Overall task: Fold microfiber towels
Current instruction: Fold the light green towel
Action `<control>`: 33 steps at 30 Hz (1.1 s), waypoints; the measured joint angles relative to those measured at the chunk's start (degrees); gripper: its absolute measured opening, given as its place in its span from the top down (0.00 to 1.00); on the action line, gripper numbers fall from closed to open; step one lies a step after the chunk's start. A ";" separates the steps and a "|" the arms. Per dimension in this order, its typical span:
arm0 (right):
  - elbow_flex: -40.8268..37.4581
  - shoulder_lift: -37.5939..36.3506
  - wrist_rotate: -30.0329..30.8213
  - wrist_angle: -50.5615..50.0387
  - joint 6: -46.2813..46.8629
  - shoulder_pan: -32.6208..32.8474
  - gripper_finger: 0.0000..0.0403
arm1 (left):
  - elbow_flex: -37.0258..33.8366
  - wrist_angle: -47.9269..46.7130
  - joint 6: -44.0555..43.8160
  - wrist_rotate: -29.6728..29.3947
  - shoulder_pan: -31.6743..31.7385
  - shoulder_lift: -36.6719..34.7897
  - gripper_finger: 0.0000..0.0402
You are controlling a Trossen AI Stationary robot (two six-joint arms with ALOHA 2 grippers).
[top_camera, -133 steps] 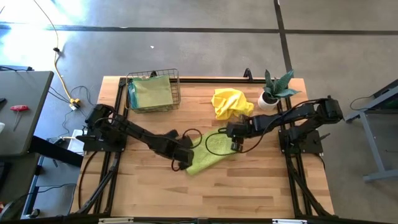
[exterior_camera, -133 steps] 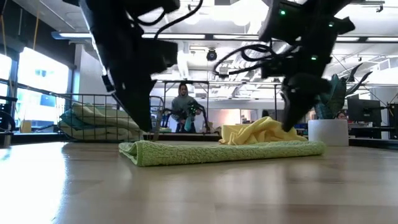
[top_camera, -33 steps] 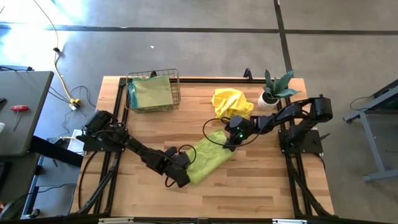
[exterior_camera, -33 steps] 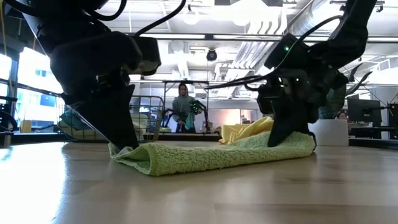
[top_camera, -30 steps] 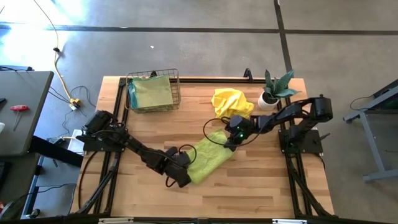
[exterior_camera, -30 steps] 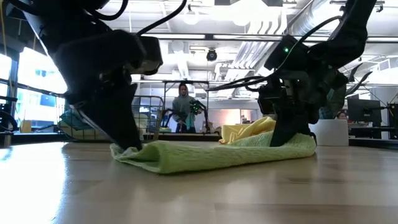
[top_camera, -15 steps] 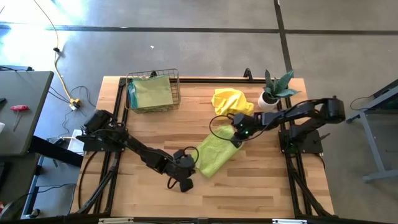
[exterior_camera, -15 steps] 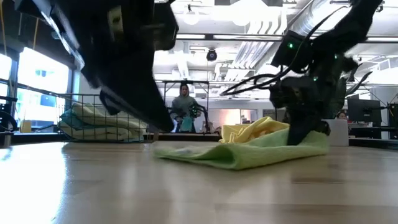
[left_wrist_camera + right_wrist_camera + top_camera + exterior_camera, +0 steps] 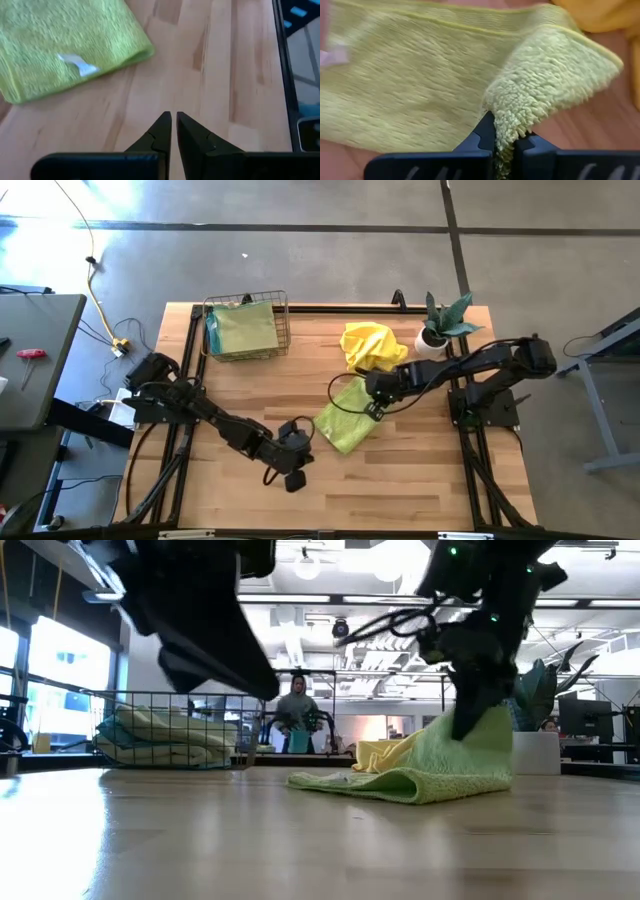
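Observation:
A folded lime green towel point(image 9: 345, 427) lies mid-table. Most of it rests flat on the wood point(image 9: 400, 783), while its far right end is raised. My right gripper point(image 9: 374, 408) is shut on that end from above. My left gripper point(image 9: 297, 477) hangs shut and holds nothing, above the table just off the towel's near left side; in its wrist view the fingers point(image 9: 173, 117) meet over bare wood short of the towel point(image 9: 65, 45). A crumpled yellow towel point(image 9: 370, 345) lies beyond, toward the far edge. My right gripper pinches the lime towel's far right end point(image 9: 512, 125) between its two fingers, on a thin edge. The fingers come steeply from above. That end point(image 9: 480, 735) is lifted and hangs below them; the rest slopes down onto the table.
A wire basket point(image 9: 246, 327) with folded towels stands at the far left. A potted plant point(image 9: 440, 330) in a white pot is at the far right, close behind the right arm. Bare wood shows along the near edge. A person stands in the room behind the table point(image 9: 296, 710).
My right gripper has risen with the towel's far right end, which now stands clear of the table. The towel has slid toward the right, away from my left gripper. My left gripper has come off the towel's near left end and lifted up.

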 joint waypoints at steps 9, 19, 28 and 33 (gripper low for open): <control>4.81 6.11 1.15 3.03 5.03 6.37 1.00 | -0.07 -0.27 1.26 0.07 -2.33 -1.43 0.95; 14.01 17.26 1.93 4.04 5.99 11.01 1.00 | -0.09 -2.31 1.92 0.33 -4.62 -1.66 0.95; 20.02 21.69 1.40 3.15 5.14 11.92 1.00 | -0.09 -3.52 2.09 -0.24 -6.60 -1.65 0.95; 22.40 21.65 1.48 2.85 6.51 12.28 1.00 | -0.09 -4.66 2.57 -1.10 -6.87 -1.65 0.95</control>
